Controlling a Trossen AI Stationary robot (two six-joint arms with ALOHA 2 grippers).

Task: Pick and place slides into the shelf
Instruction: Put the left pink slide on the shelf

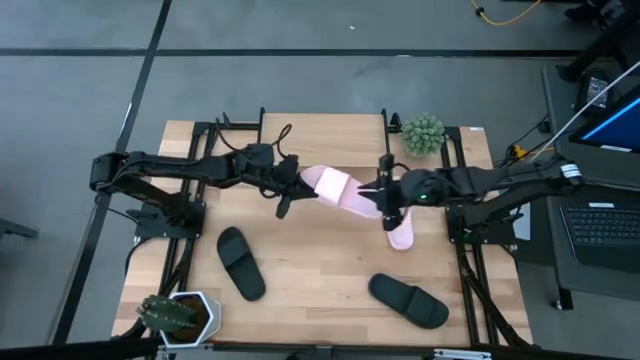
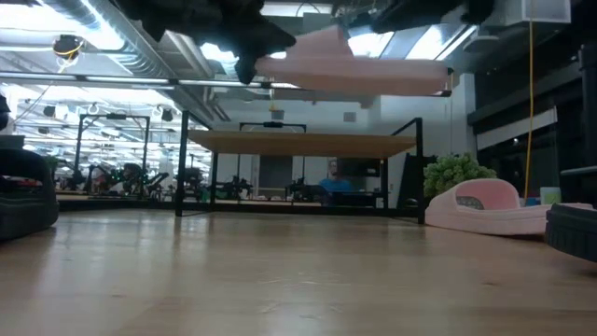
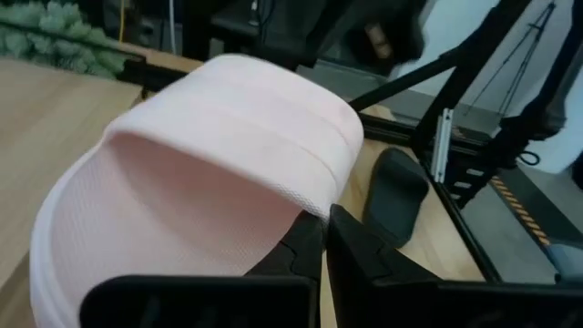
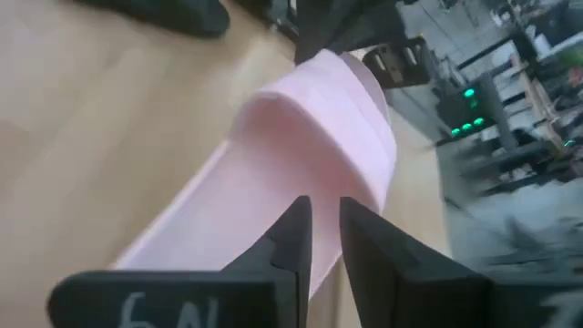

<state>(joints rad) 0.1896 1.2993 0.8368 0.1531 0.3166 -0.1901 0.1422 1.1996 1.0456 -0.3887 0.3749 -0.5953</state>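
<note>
The left pincer (image 1: 298,190) holds one pink slide (image 1: 338,188) up. The shelf (image 2: 303,143) looks empty, I think. All four slides remain.

You're working in a robotics lab: exposed ceiling ducts (image 2: 112,37) run across the upper left, more arm rigs (image 2: 121,177) line the far background, and a laptop (image 1: 605,232) sits at right.
</note>
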